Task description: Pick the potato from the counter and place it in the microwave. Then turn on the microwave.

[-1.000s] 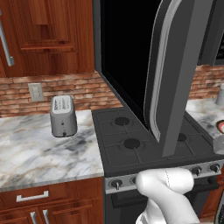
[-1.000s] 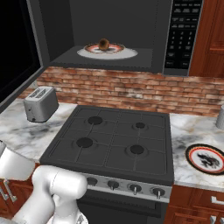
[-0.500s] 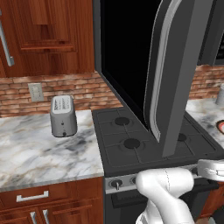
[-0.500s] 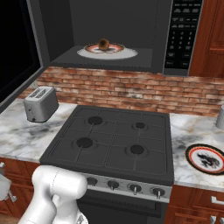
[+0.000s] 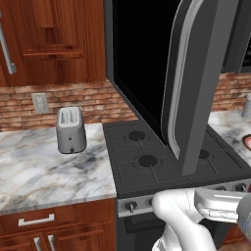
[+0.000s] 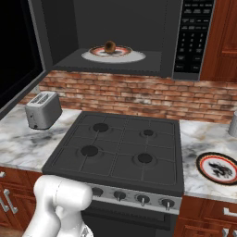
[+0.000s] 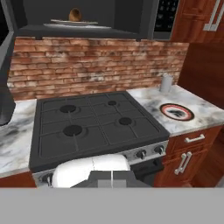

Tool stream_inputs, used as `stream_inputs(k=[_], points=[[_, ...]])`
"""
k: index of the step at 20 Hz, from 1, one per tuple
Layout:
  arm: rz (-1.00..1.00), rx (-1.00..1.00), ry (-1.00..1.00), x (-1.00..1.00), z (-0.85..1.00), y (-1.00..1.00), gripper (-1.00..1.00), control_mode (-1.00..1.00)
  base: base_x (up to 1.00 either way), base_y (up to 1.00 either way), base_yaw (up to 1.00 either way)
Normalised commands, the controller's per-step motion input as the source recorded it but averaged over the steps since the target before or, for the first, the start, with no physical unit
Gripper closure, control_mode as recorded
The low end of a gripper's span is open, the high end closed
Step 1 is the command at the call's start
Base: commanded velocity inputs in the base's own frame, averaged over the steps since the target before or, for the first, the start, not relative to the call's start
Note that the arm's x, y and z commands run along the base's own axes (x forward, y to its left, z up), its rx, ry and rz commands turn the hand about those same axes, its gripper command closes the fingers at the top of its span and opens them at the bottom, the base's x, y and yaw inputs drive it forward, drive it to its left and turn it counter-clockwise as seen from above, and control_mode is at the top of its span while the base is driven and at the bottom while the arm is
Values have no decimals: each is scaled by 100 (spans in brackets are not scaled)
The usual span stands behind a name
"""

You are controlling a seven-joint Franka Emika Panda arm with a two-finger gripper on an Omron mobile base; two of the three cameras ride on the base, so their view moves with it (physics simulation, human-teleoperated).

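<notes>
- The potato [image 6: 109,46] sits on a patterned plate [image 6: 125,55] inside the open microwave [image 6: 185,41], high above the stovetop [image 6: 120,152] and against the far wall.
- In the hand view the potato [image 7: 75,15] shows at the far top left, on the same plate, well apart from the gripper.
- The gripper [image 7: 112,177] is low and near, in front of the stove's knob row [image 7: 146,153]; its fingers are pressed together with nothing between them.
- The microwave door [image 5: 196,83] stands swung wide open to the left, with its long silver handle [image 5: 179,73] on the outer face.
- The microwave's keypad [image 6: 190,37] is on the right of the cavity.
- A silver toaster [image 5: 71,130] stands on the marble counter [image 5: 44,171] left of the stovetop, near the brick backsplash [image 6: 139,95].
- On the counter right of the stovetop lies a second plate [image 6: 216,167] with a red rim and dark pattern; beyond it, by the wall, stands a small grey canister [image 7: 166,82].
- The potato is far from the fingers, much higher and farther back.
</notes>
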Motion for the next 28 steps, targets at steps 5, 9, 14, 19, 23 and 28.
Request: stream_inputs(k=[5, 9, 14, 19, 23, 28], points=[[0, -9, -19, 0, -12, 51, 100, -100, 0, 0, 0], [0, -10, -22, 0, -16, 52, 100, -100, 0, 0, 0], [0, -13, -26, 0, -18, 51, 100, -100, 0, 0, 0], [0, -12, -25, 1, -15, 51, 100, -100, 0, 0, 0], [0, -10, -23, 24, -6, 40, 100, -100, 0, 0, 0], [0, -8, -20, 59, 0, 23, 100, -100, 0, 0, 0]])
